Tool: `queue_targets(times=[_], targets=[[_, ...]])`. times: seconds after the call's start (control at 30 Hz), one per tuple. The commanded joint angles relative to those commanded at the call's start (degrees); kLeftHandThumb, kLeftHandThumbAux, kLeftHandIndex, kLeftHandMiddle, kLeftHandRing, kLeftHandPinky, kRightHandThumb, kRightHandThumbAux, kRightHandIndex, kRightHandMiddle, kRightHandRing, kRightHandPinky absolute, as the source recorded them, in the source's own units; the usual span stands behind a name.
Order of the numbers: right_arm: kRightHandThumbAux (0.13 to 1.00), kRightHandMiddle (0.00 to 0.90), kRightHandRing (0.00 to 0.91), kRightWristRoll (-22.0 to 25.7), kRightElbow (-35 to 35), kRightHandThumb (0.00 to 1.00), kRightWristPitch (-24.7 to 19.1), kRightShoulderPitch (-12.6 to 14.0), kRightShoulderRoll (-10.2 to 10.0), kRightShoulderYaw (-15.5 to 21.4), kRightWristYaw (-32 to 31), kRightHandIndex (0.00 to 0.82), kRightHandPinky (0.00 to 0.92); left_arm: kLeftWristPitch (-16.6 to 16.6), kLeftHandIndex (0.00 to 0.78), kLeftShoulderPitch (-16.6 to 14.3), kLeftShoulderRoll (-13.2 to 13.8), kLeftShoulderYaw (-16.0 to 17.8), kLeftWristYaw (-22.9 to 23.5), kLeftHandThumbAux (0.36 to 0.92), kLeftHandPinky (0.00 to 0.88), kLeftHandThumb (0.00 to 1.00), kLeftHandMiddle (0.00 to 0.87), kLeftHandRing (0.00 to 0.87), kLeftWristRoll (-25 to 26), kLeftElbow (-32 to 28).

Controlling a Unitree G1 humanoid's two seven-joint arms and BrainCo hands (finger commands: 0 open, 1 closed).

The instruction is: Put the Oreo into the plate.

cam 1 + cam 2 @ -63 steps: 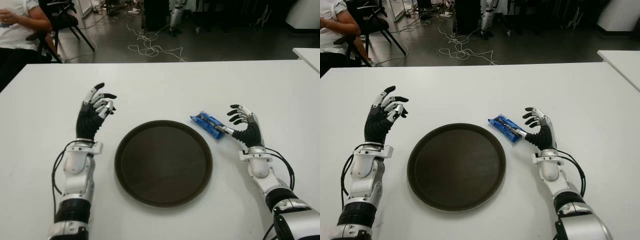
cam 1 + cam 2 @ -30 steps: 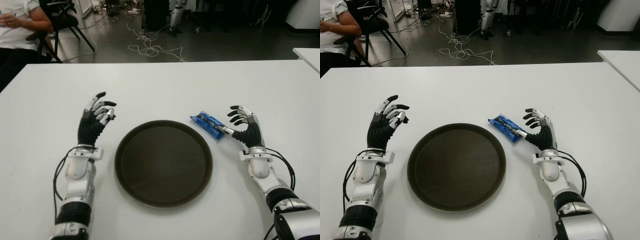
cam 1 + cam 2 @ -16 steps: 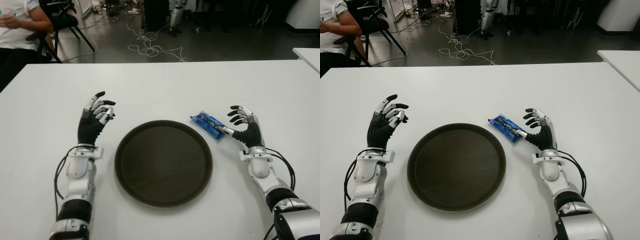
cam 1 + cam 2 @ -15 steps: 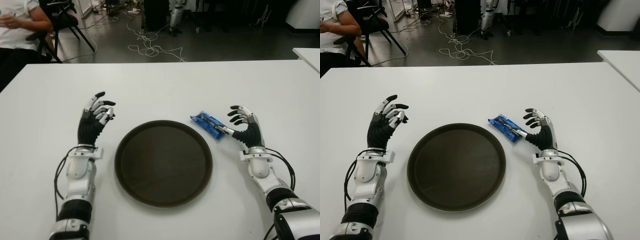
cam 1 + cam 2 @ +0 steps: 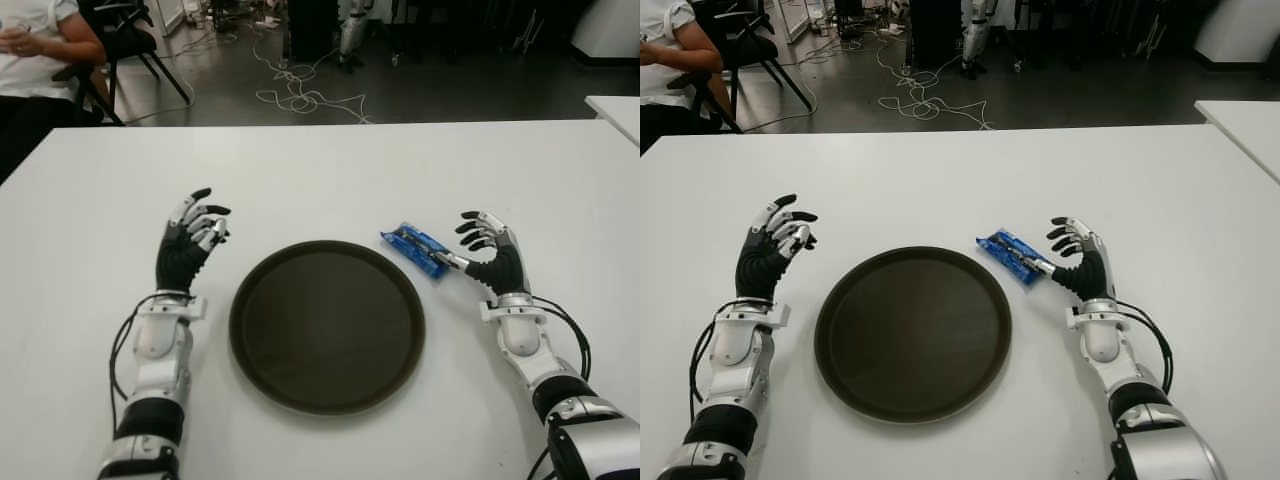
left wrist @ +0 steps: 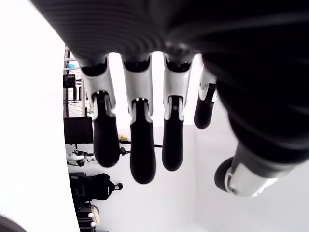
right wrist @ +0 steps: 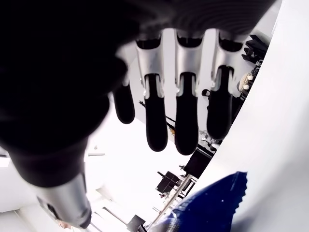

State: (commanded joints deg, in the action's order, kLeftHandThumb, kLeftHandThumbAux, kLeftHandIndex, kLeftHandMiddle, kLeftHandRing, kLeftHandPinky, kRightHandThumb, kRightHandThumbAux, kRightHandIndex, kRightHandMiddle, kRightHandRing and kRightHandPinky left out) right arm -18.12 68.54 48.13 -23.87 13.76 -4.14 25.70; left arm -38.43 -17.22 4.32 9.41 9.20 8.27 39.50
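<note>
The blue Oreo packet [image 5: 419,248] lies on the white table [image 5: 320,170], just off the brown plate's [image 5: 327,325] rim. The right hand [image 5: 485,257], fingers loose and holding nothing, has its thumb at the packet's end. The left hand [image 5: 190,232] is raised left of the plate, released too.

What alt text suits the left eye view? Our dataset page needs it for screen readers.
A blue Oreo pack lies on a white table between an empty dark round plate and the open right hand; the open left hand shows left of the plate.

My table [image 5: 330,170] is white and bare along its far half. Beyond its far edge, white cables [image 5: 300,95] lie tangled on the dark floor [image 5: 450,95]. Past its far left corner a person [image 5: 35,45] in a white top sits beside a black chair [image 5: 125,40].
</note>
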Motion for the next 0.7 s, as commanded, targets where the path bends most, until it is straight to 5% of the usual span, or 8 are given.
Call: queue_targets(times=[0.4, 0.7], targets=[[0.793, 0.36, 0.378, -6.23, -8.45, 0.037, 0.51, -0.65, 4.26, -1.87, 6.13, 0.261, 0.416, -0.81, 0.213, -0.24, -0.1, 0.0, -2.03, 0.638, 0.487, 1.0, 0.405, 0.509, -1.37, 1.21], [0.749, 0.256, 0.29, -16.7, -19.08, 0.001, -8.12, -0.82, 9.56, -5.28, 9.18, 0.166, 0.34, -1.96, 0.214, -0.59, -0.01, -0.21, -2.12, 0.639, 0.494, 1.0, 0.402, 0.51, -1.57, 2.24]])
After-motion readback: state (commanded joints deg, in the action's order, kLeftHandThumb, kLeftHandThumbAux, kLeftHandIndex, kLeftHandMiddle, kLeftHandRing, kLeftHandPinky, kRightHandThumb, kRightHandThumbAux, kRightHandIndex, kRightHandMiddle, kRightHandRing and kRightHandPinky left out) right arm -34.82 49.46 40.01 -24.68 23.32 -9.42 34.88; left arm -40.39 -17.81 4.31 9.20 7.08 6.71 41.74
